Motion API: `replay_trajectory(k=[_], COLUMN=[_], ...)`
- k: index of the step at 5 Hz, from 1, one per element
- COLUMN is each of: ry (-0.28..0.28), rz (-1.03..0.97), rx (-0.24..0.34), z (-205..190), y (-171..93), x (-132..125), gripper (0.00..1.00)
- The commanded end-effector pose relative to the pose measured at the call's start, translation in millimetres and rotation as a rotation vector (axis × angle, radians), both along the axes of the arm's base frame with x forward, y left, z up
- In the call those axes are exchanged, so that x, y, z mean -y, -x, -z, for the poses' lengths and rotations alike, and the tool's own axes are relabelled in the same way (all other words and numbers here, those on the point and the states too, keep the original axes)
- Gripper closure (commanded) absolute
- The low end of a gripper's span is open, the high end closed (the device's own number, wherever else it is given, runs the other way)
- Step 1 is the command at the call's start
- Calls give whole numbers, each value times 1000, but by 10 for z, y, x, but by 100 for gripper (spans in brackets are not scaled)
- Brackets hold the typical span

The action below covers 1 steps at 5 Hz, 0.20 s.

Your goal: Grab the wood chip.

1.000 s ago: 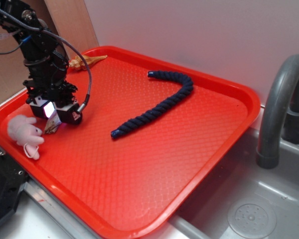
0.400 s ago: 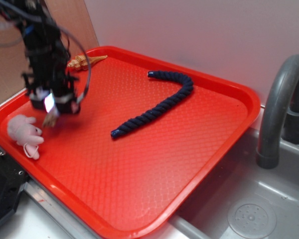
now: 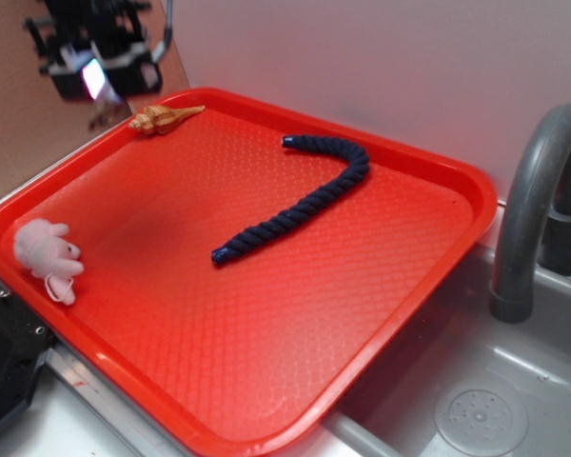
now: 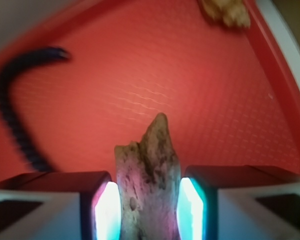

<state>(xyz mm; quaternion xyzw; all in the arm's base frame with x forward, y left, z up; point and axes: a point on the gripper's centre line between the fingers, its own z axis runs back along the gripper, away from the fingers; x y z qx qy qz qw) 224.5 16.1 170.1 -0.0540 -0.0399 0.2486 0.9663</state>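
Observation:
My gripper [image 3: 102, 95] hangs high above the far left corner of the red tray [image 3: 266, 286], near the seashell. It is shut on the wood chip [image 4: 149, 175], a rough brown-tan piece with grain lines that stands between the two lit pads and points away from me. In the exterior view the wood chip [image 3: 103, 114] is a small blurred brown shape under the fingers. The gripper [image 4: 148, 210] shows its pads pressed on both sides of the chip.
An orange-tan spiral seashell [image 3: 162, 117] lies at the tray's far left corner, also in the wrist view [image 4: 225, 11]. A pink plush toy [image 3: 48, 257] sits at the left edge. A dark blue rope [image 3: 305, 195] curves across the middle. A grey faucet [image 3: 533, 209] and sink stand at right.
The gripper has risen from just above the tray beside the pink toy to high over the far left corner, carrying the wood chip up with it.

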Motion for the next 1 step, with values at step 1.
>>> replay_trajectory(k=[1], ry=[69], rz=[201], rx=[32], z=[-531], y=[115], x=[168], gripper=[100])
